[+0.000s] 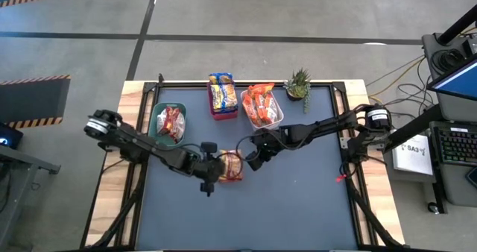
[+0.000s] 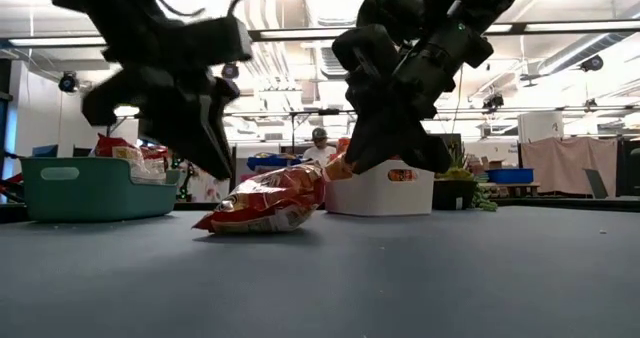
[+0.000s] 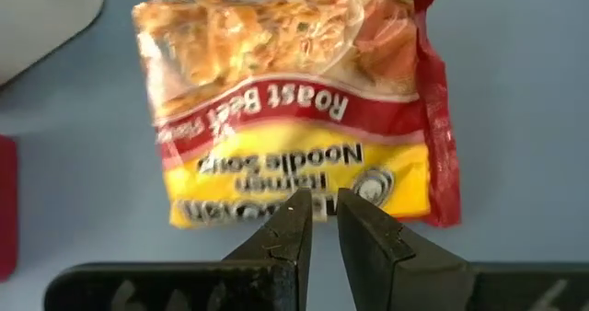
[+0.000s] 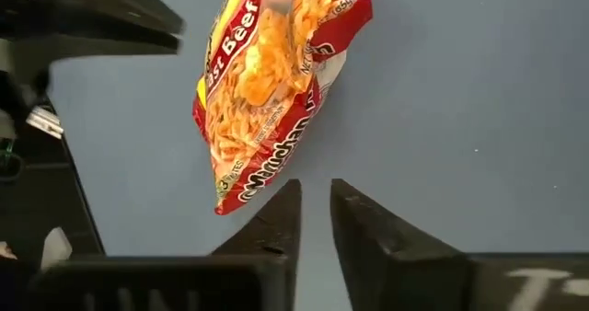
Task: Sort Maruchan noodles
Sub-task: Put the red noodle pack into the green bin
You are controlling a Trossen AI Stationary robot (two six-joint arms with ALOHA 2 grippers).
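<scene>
One Maruchan noodles packet point(image 1: 230, 166), red and yellow and printed "Roast Beef", lies flat on the dark mat point(image 1: 298, 207) near the table's middle; no gripper holds it. My left gripper point(image 3: 322, 214) hangs just above the packet's left edge point(image 3: 276, 210) and points steeply down. Its fingers stand a narrow gap apart with nothing between them. My right gripper point(image 4: 316, 201) slants down just right of the packet point(image 4: 267, 90), also narrowly open and empty. In the low view, my left gripper point(image 2: 205, 143) hovers over the packet and my right gripper point(image 2: 375, 148) is to the right of it.
Three bins stand along the far side. A green bin point(image 1: 158, 110) holds red packets, a red bin point(image 1: 223, 116) holds yellow-and-blue ones, and a white bin point(image 1: 279, 112) holds orange ones. A small potted plant point(image 1: 298, 84) stands at the far right. The near half of the mat is bare.
</scene>
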